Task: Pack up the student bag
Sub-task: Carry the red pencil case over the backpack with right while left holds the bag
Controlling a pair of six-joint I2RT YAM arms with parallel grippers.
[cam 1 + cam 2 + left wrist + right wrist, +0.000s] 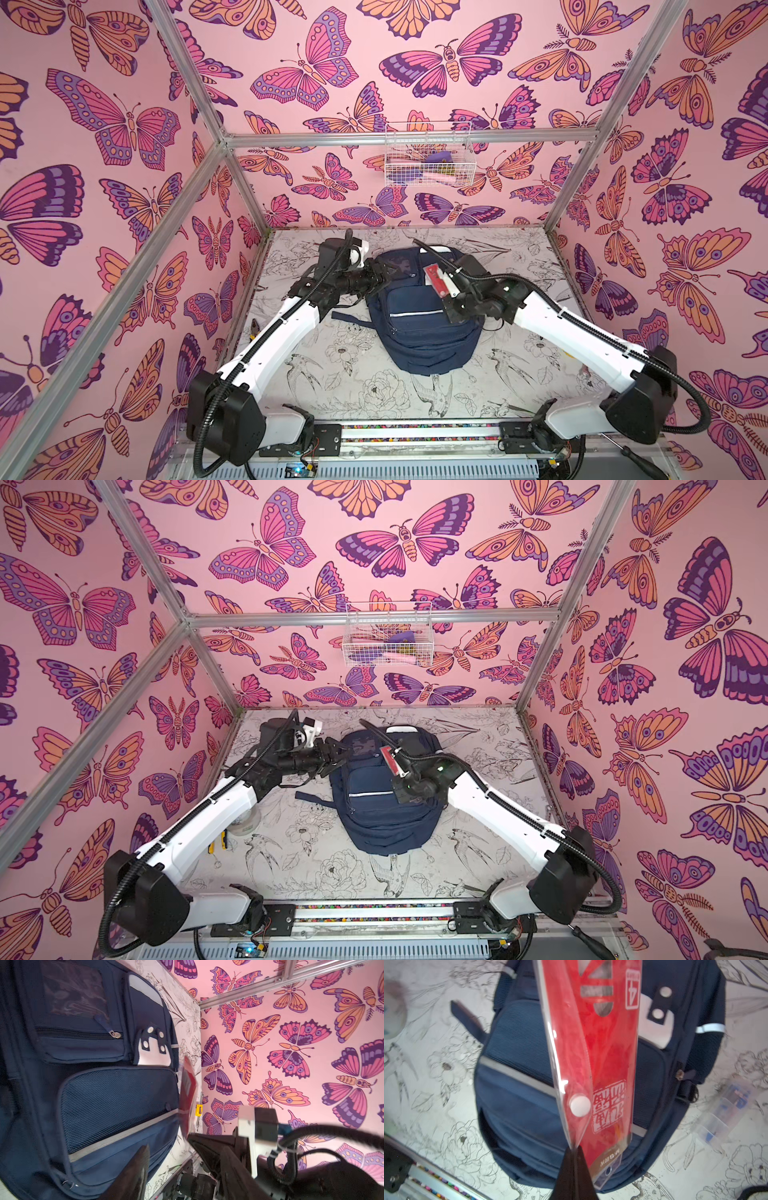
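Red pouch (436,280), edge pinched by right fingers (573,1167) over bag (419,332) at 1 o'clock; left fingers (381,275) parted, empty, at 10; risk: slick plastic may slip from the thin pinch

White arms (284,332), black joints (232,419) (ribbed black cables (342,1130))

This is a robotics lab test cell. Silver aluminium extrusion bars (411,139) frame pink butterfly-printed wall panels (332,62) around a white tabletop with black line-drawn birds and flowers (374,386). Two white-and-black robot arms (274,345) are bolted to a metal rail (415,434).
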